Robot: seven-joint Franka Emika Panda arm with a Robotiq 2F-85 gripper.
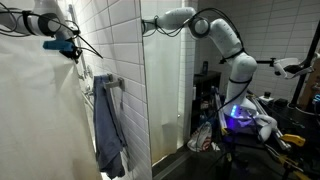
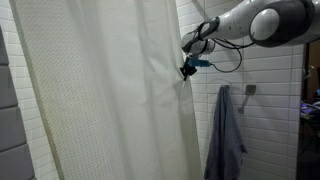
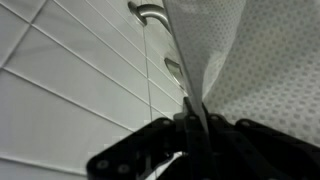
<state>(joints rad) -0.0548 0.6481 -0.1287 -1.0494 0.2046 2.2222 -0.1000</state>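
A white, finely textured shower curtain [image 2: 100,90] hangs across most of an exterior view, and it also shows as pale fabric [image 1: 40,110] from its other side. My gripper [image 2: 187,66] is shut on the curtain's edge, high up near the tiled wall. It sits at the upper left [image 1: 66,47] with the arm reaching in from the right. In the wrist view the dark jaws [image 3: 195,122] are pressed together with a fold of the curtain [image 3: 250,50] pinched between them.
A blue-grey towel [image 2: 228,135] [image 1: 107,125] hangs from a wall hook [image 2: 248,90] just beyond the curtain's edge. White tiles [image 3: 60,80] cover the wall, with metal hooks [image 3: 150,12] on it. The robot base and clutter [image 1: 240,115] stand outside the stall.
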